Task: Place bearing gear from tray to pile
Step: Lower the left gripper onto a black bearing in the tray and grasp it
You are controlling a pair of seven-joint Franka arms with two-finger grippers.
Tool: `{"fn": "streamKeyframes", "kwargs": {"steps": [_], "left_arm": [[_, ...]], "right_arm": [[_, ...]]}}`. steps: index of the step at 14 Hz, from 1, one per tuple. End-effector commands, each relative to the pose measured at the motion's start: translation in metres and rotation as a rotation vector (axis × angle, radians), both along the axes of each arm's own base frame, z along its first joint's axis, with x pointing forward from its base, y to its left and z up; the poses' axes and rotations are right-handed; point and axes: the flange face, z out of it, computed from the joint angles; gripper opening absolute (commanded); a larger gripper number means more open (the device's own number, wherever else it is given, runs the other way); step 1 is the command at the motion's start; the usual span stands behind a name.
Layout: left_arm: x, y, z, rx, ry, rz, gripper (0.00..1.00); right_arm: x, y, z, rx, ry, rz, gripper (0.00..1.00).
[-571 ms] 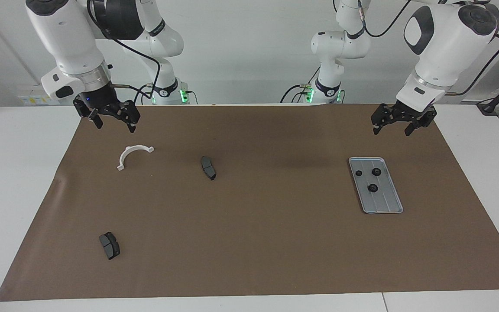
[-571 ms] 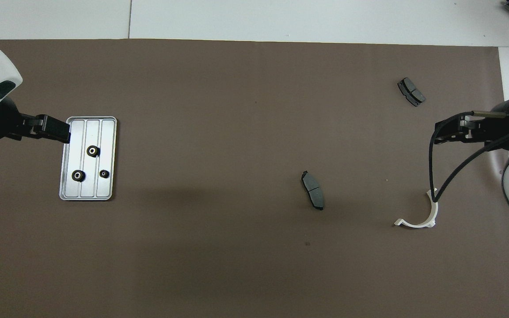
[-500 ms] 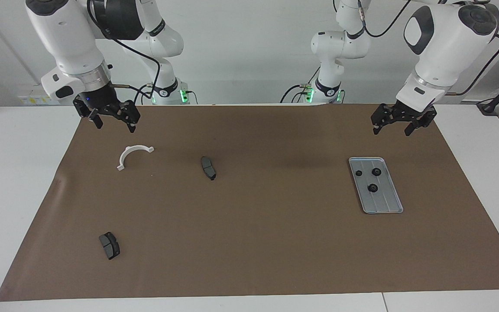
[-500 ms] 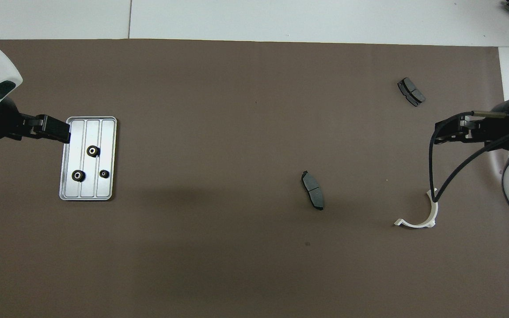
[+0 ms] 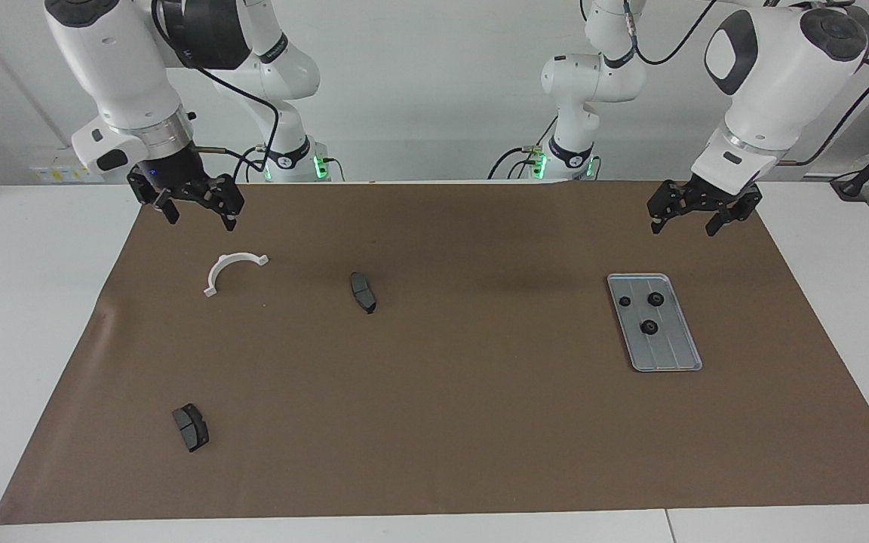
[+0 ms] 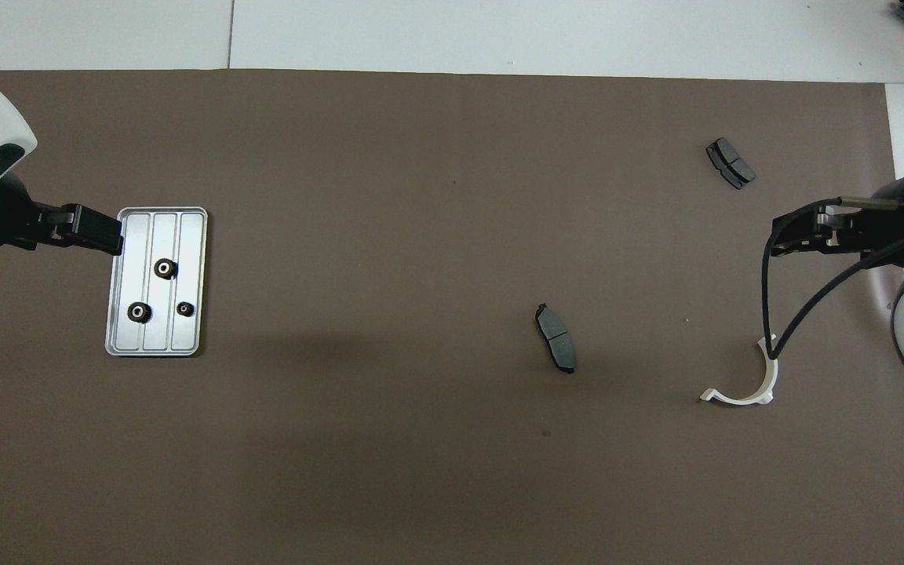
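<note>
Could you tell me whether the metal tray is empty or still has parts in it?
Not empty: the tray holds three small black gears, all lying flat, two in the half nearer the robots and one near the middle.

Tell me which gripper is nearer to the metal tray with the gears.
Left. The left gripper hangs open over the brown mat beside the tray. The right gripper hangs open at the other end of the table, by the white half-ring bracket.
</note>
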Motion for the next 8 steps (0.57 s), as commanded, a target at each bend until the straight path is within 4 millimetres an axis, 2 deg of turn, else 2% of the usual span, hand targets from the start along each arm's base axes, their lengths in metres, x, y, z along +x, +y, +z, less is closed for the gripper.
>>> {"fn": "streamKeyframes", "kwargs": {"steps": [1, 3, 6, 8], "left_arm": [[-0.006, 0.006, 0.003, 0.009, -0.052, -0.007, 1.0], [0.002, 0.004, -0.011, 0.011, -0.054, -0.007, 1.0], [0.03, 0.002, -0.055, 0.019, -0.054, -0.007, 1.0], [0.045, 0.01, -0.086, 0.021, -0.06, 0.0, 1.0]], "right_arm": [[-0.004, -0.001, 0.001, 0.001, -0.013, -0.01, 1.0], [-0.004, -0.001, 0.001, 0.001, -0.013, -0.009, 1.0], [-0.004, -0.001, 0.0, 0.001, -0.011, -0.009, 1.0], [-0.004, -0.001, 0.0, 0.001, -0.011, -0.009, 1.0]]}}
